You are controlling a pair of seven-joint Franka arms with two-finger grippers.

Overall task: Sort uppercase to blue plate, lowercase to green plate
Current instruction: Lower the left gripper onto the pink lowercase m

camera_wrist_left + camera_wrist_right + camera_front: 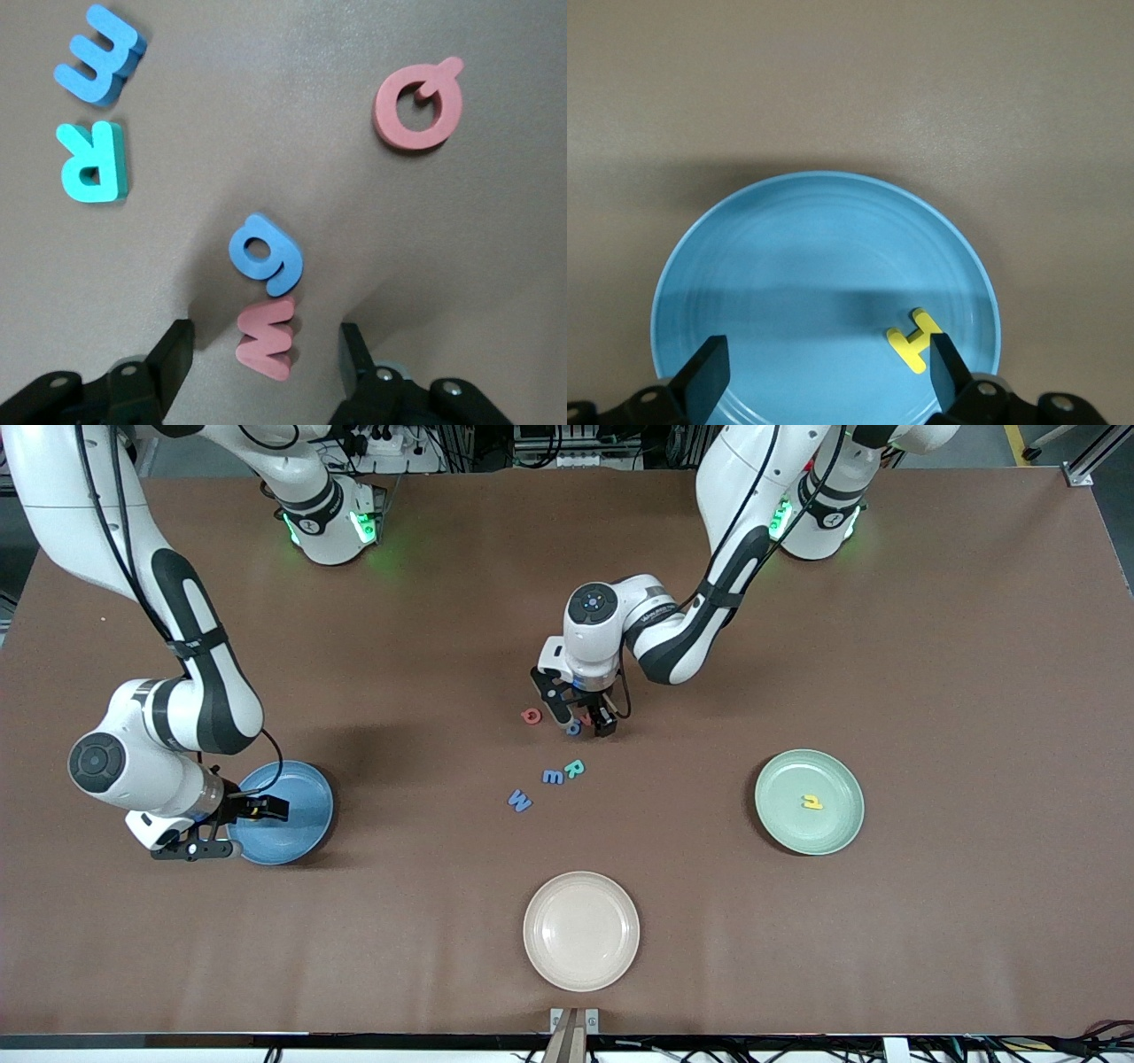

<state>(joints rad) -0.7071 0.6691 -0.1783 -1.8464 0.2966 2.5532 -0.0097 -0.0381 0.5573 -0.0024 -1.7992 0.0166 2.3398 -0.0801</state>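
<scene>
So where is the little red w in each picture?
Front view: the red w is mostly hidden beneath the left gripper, mid-table.
Left wrist view: red w between the open fingers.
Right wrist view: not in it.
Shared landmark: the blue g touching it.

1. Both arms wear glossy white shells, rounded like tubes, with black bands at the joints.
2. Thin black cables run along the outside of each arm, clipped near the elbows.
3. Each base shows a ring of green light.
4. The left arm's wrist carries a round dark cap with a small ring of dots — above the left gripper.
5. The right arm has a similar dark disc on its wrist joint, just above the right gripper.
6. The fingers are matte black, wedge-shaped — small screws sit in the black mount beneath them.
</scene>
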